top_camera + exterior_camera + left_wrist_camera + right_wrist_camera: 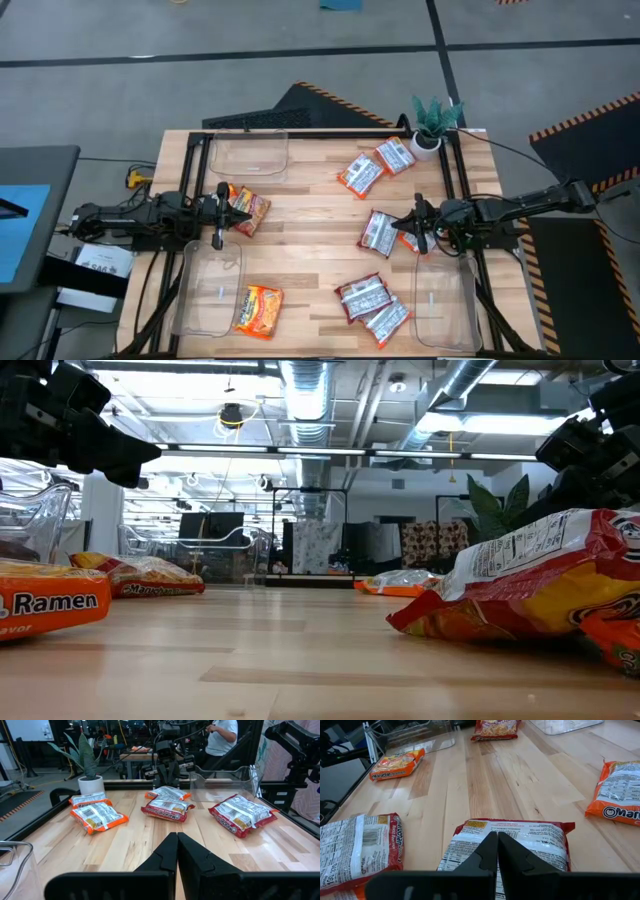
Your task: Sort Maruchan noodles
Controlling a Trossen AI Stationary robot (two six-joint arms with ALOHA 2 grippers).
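Several Maruchan packets lie flat on the wooden table. An orange one lies just right of my left gripper. That gripper is shut and empty, and it is raised above the table in the low view. A silver-white packet lies under and ahead of my right gripper, which is shut. An orange packet lies beside it. Other packets lie at the far right, at the near right and at the near left.
Clear plastic bins stand at the far left, near left and near right. A potted plant stands at the far right corner. A black frame runs round the table. A person stands beyond the table's right side.
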